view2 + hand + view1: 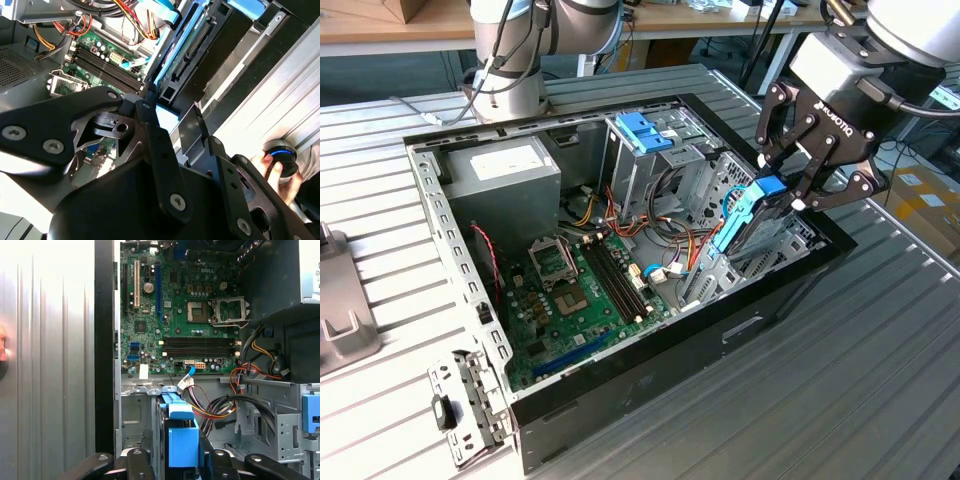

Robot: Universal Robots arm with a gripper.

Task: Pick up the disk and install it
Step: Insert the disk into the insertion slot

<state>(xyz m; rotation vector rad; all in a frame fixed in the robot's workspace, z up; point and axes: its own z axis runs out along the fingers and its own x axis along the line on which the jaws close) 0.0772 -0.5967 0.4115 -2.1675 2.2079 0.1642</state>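
The disk (748, 215) is a dark drive with blue plastic rails. It stands on edge, tilted, over the drive bay at the exterior view's right end of the open computer case (460, 270). My gripper (790, 190) comes down from above and is part open around the disk's upper end. In the first wrist view the disk's blue rail (180, 437) sits between the two black fingers (136, 460), above the metal bay. The second wrist view shows the disk's edge (192, 47) beyond the gripper's black links.
Inside the case are a green motherboard (575, 290), a grey metal box with a white sticker (505, 170), an upright cage with a blue top (645, 135) and coloured cables (670, 250). A second arm's base (510, 85) stands behind. A hand (282, 172) rests on a round device.
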